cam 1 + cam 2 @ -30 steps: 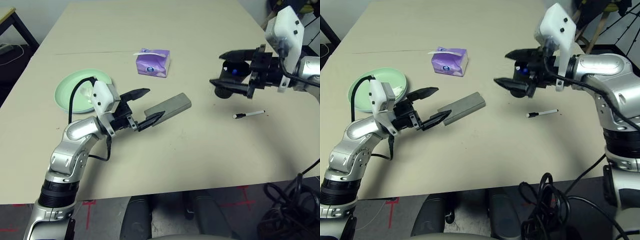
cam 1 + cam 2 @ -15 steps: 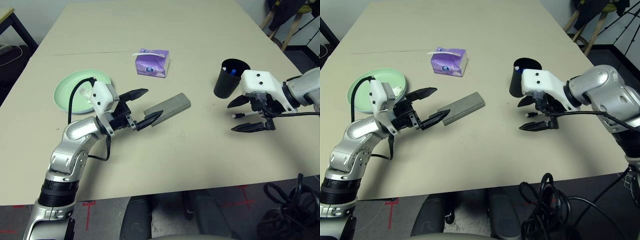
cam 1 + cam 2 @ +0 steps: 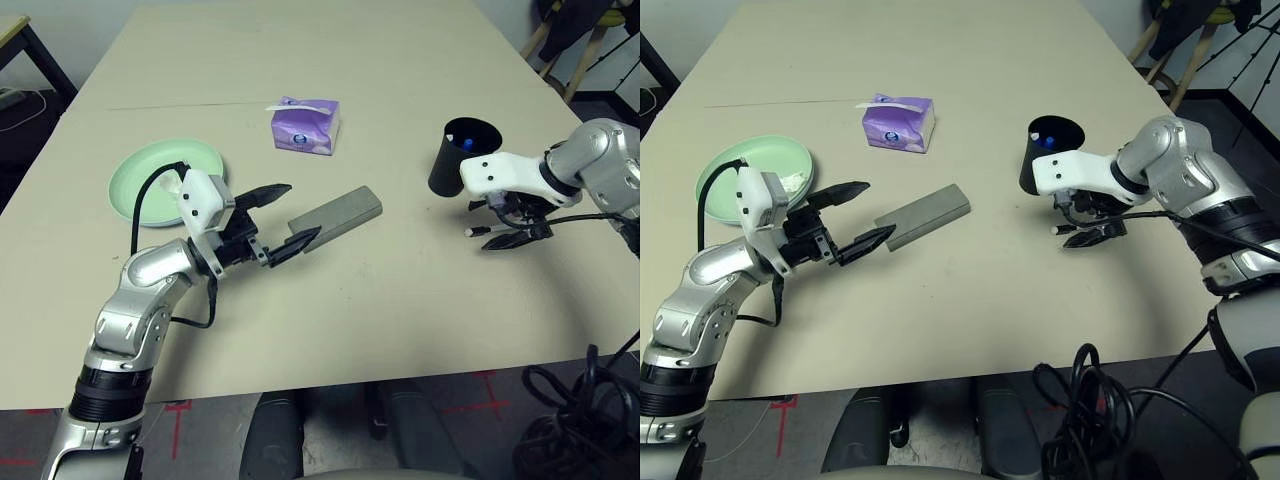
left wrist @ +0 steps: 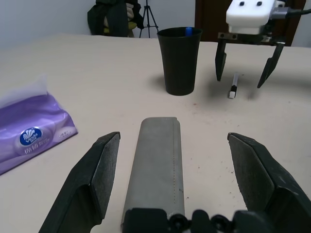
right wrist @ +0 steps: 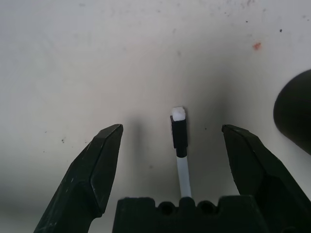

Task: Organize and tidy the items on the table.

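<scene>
Jaws of right gripper wide open, straddling white pen beside black cup; descend square, close mid-barrel. Left gripper open, empty, flanking grey glasses case.

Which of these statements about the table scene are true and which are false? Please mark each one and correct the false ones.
1. The right gripper has its jaws open on either side of the white pen. True.
2. The white pen stands inside the black cup. False: it lies flat on the table beside the cup.
3. The grey glasses case lies between the open jaws of the left gripper. True.
4. The purple tissue box sits on the mint green plate. False: it rests on the table, apart from the plate.
5. The black cup has tipped over. False: it stands upright.
</scene>
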Motion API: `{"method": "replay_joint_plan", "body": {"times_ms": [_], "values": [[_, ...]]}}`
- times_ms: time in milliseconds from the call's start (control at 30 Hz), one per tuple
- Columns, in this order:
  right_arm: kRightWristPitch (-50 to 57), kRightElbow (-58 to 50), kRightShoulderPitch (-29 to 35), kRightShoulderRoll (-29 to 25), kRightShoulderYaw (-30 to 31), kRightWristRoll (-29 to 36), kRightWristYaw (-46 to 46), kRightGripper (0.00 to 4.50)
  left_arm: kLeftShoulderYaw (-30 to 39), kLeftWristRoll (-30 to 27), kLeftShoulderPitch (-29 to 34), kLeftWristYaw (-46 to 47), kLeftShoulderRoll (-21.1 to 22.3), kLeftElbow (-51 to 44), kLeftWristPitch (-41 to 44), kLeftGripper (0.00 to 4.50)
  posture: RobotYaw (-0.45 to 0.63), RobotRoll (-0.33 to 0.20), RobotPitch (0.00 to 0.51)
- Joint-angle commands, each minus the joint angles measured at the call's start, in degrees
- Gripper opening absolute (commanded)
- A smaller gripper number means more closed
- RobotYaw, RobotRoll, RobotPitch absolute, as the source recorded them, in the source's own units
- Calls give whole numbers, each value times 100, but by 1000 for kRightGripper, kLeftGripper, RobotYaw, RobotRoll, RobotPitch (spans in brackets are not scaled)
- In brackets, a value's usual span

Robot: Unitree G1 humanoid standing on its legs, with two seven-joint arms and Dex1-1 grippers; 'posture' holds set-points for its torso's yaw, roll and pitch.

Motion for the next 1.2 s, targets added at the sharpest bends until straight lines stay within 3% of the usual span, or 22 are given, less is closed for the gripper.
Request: {"method": "replay_joint_plan", "body": {"times_ms": [33,533,1200], "values": [[-358,329,-159,74,68,-231,110,4489,71,-33,75,1,92,-115,103,4500,37,0,160],[-1474,1347,-467,472,159,-895,179,4489,147,-70,142,53,166,-322,309,4500,59,0,179],[-1872,1487,-327,676,195,-1238,106,4489,268,-182,401,270,256,-802,590,4500,114,0,189]]}}
